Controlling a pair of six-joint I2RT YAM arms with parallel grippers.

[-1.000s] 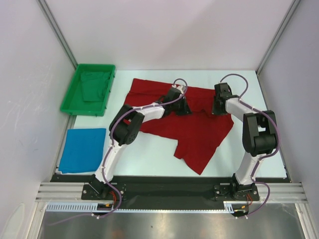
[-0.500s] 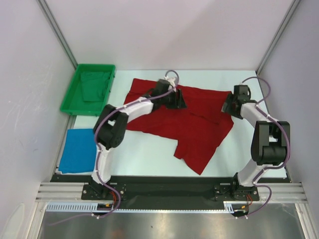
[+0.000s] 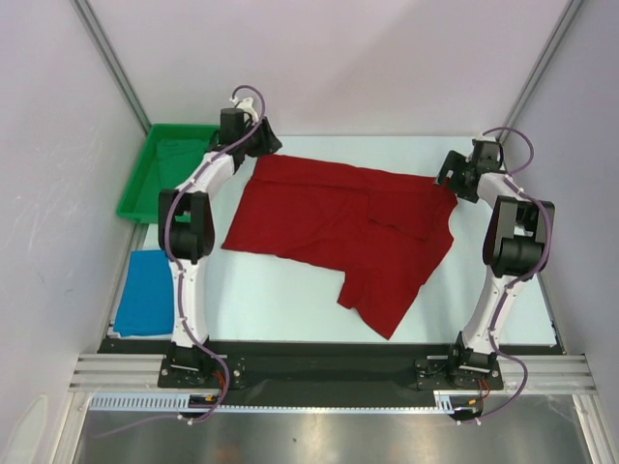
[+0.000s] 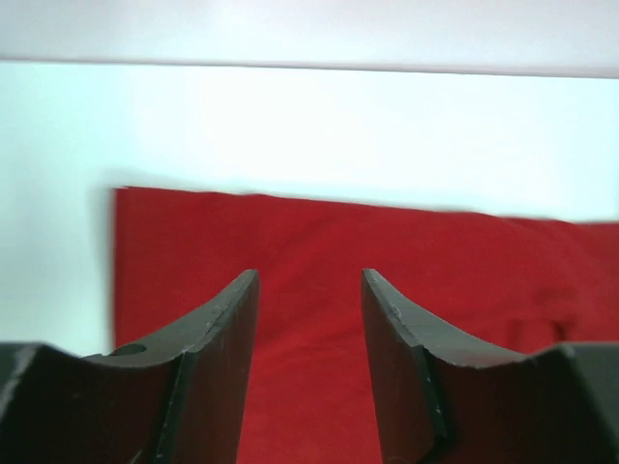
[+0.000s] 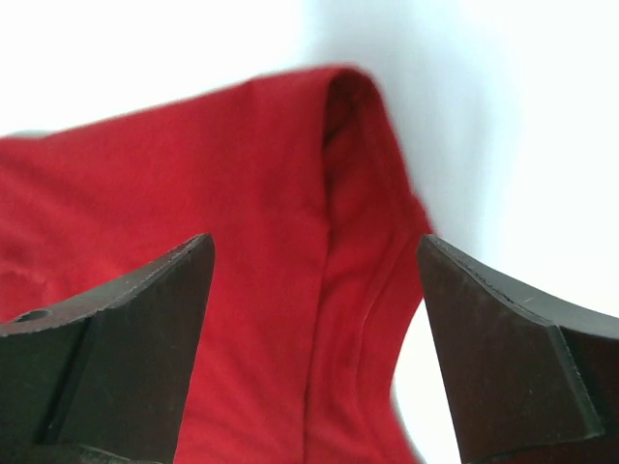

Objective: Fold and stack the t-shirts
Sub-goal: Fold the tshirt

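The deep red t-shirt (image 3: 338, 222) lies spread across the middle of the table, with one part trailing toward the near edge. My left gripper (image 3: 263, 145) hovers at its far left corner, open. In the left wrist view the gripper (image 4: 309, 290) has only red cloth (image 4: 319, 242) below the gap. My right gripper (image 3: 449, 177) is at the shirt's far right corner, jaws wide open. The right wrist view has this gripper (image 5: 314, 261) over a folded red edge (image 5: 338, 193), gripping nothing. The bright blue t-shirt (image 3: 145, 290) lies folded at the near left.
A green tray (image 3: 135, 198) stands at the far left and holds a green cloth (image 3: 182, 164). White walls and a metal frame close in the table on three sides. Bare table (image 3: 280, 300) shows in front of the red shirt.
Both grippers were shut on the red shirt near its middle. They have since opened, let it go and swung out to its far corners. The shirt's far edge now lies wider and flatter.
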